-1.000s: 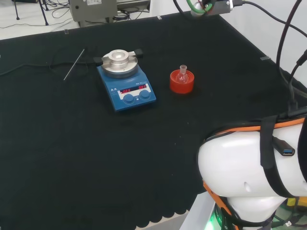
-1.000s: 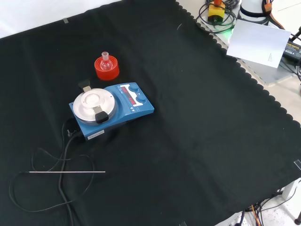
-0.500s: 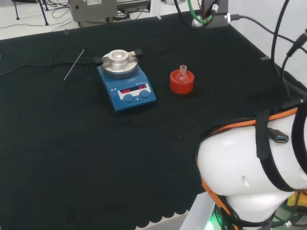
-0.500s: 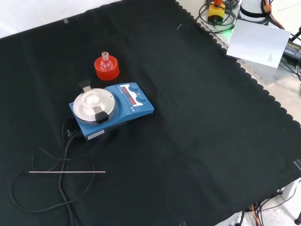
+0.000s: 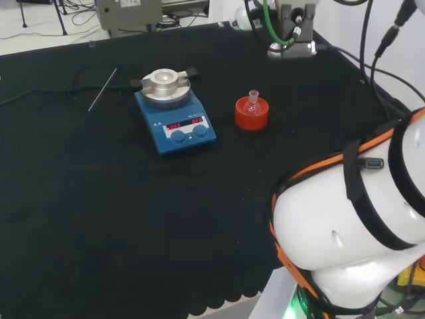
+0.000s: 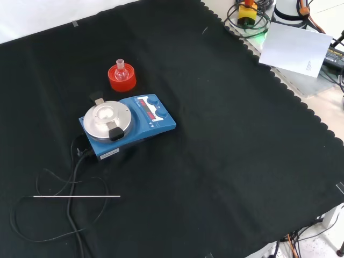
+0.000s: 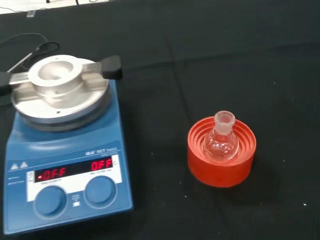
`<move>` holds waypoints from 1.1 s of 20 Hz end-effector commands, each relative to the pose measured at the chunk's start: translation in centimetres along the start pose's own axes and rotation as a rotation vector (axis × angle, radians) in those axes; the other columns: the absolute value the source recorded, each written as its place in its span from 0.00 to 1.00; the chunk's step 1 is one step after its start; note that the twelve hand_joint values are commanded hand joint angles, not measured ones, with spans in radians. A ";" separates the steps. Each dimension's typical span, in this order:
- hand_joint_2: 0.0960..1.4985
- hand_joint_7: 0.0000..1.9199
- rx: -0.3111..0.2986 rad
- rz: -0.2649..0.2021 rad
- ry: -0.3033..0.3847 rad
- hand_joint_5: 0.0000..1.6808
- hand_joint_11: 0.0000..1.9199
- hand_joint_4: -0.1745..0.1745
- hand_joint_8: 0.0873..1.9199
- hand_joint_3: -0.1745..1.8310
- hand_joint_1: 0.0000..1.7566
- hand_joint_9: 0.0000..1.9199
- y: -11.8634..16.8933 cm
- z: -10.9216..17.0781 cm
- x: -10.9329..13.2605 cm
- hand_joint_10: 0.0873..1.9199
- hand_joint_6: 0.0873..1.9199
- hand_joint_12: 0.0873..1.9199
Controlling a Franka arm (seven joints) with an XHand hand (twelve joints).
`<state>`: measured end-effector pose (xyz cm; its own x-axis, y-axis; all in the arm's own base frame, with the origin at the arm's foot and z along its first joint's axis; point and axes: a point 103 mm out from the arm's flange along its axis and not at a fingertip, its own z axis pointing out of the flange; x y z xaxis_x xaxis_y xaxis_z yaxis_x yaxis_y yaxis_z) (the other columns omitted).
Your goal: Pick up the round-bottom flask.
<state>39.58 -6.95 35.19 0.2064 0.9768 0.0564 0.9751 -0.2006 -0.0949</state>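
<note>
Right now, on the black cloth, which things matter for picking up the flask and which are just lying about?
For the job:
small clear glass round-bottom flask
red ribbed ring stand under it

Lying about:
blue hotplate stirrer with round metal top
thin metal rod
black cable

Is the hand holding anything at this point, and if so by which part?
Nothing is held. The flask sits upright in its red stand beside the hotplate, with nothing touching it.
</note>
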 end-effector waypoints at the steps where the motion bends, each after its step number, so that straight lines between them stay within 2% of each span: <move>1: 0.79 0.10 -0.040 0.027 0.069 0.20 0.00 0.36 0.24 0.18 0.15 0.12 3.0 3.8 -2.5 0.32 0.00 0.57; 8: 0.72 0.11 0.014 0.041 0.093 0.22 0.00 0.35 0.26 0.16 0.22 0.14 4.0 8.8 -2.9 0.32 0.00 0.58; 18: 0.65 0.11 -0.007 0.033 0.135 0.25 0.00 0.34 0.27 0.14 0.28 0.17 5.7 15.5 -3.4 0.33 0.00 0.61; 22: 0.61 0.12 -0.024 0.028 0.148 0.27 0.00 0.33 0.28 0.13 0.35 0.18 6.5 17.5 -3.8 0.33 0.00 0.62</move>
<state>43.34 -10.09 20.27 0.2433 0.9536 0.1775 0.9687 -0.2295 -0.0947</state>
